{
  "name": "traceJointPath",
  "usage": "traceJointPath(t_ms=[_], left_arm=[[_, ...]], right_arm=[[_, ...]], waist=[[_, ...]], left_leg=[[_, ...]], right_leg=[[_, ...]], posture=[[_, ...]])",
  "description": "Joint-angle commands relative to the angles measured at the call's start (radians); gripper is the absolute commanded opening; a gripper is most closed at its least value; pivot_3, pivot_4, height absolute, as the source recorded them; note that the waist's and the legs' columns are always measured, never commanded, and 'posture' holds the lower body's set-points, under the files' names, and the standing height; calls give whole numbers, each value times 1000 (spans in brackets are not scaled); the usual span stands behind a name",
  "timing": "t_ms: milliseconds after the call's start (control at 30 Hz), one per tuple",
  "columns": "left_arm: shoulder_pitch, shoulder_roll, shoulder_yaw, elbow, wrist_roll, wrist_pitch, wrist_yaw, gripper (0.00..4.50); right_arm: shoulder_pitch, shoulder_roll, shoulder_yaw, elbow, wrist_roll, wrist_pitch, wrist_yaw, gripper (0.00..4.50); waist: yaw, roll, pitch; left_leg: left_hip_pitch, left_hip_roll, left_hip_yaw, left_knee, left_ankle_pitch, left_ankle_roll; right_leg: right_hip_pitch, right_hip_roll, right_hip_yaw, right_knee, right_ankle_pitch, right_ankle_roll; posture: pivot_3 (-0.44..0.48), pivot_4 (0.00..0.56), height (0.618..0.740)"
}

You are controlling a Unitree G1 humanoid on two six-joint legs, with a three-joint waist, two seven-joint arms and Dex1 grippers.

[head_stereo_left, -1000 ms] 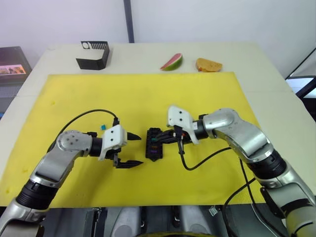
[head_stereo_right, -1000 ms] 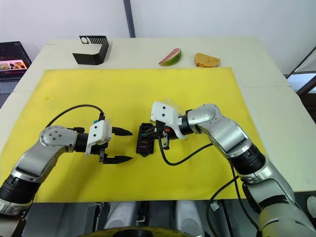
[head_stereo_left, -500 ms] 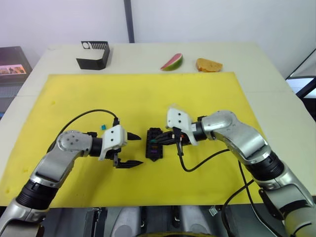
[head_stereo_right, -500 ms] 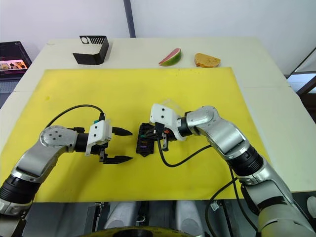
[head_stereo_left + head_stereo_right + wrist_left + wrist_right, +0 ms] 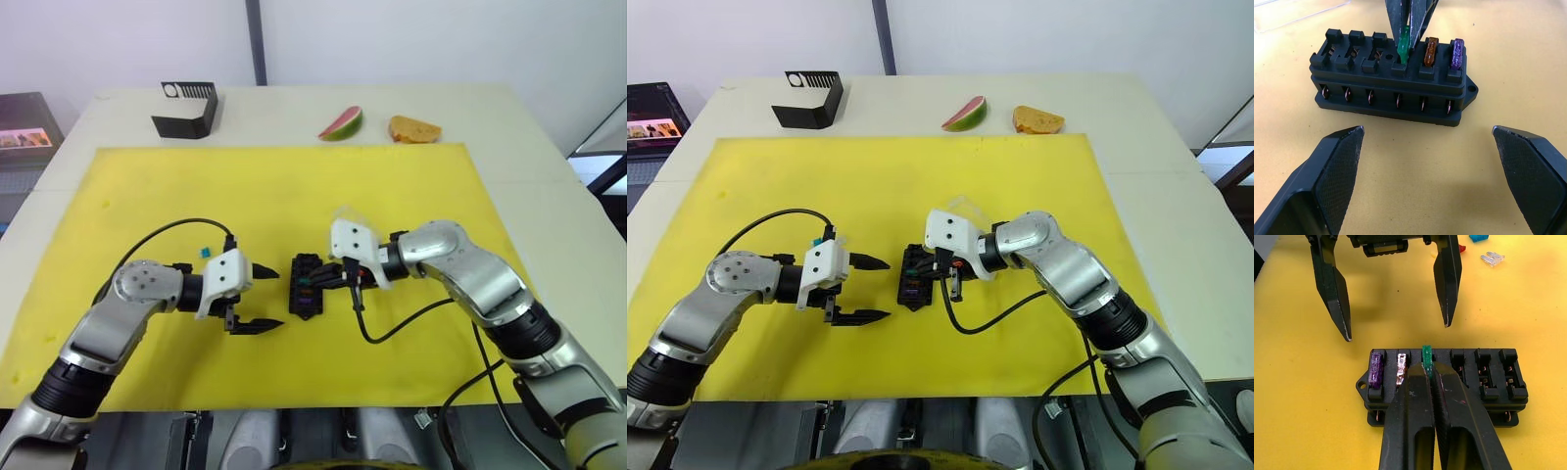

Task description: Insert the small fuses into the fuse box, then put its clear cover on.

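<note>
On the yellow mat (image 5: 294, 196), the right gripper (image 5: 1426, 369) pinches a green blade fuse (image 5: 1403, 44) into the black scalloped fuse box (image 5: 1391, 83); the left gripper (image 5: 263, 297), just beside, has its jaws spread wide.

Looks like a robotics lab test bench: pale table (image 5: 549, 176) against a plain white wall (image 5: 411, 39), yellow foam mat (image 5: 294, 186) as work surface, staged props at the far edge — fake watermelon slice (image 5: 340, 123), bread piece (image 5: 413, 128), black slotted bracket (image 5: 186, 109).
</note>
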Motion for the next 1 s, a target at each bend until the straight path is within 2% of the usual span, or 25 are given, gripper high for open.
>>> traceJointPath(t_ms=[33,300,700,1000], left_arm=[[-1,-2,10,-29,-3,-9,2,4413],[-8,-5,8,-24,-1,-7,4,4413],[-7,-3,10,-26,0,-9,5,4413],[-18,-6,8,-10,4,-17,-2,4413]], right_arm=[[8,-5,22,8,-30,10,0,0],[0,-11,64,15,-73,14,1,0],[-41,35,-16,-17,-27,25,-8,0],[-43,40,-27,-37,-13,50,-7,0]], waist=[[0,0,0],[0,0,-1],[-1,0,-1],[-1,0,-1]], left_leg=[[0,0,0,0,0,0],[1,0,0,0,0,1],[2,0,0,0,-1,1],[2,0,0,0,0,1]], right_leg=[[0,0,0,0,0,0],[1,0,0,0,0,0],[1,0,0,1,0,0],[1,0,0,1,0,0]], posture=[[0,150,740],[0,150,740],[0,150,740],[0,150,740]])
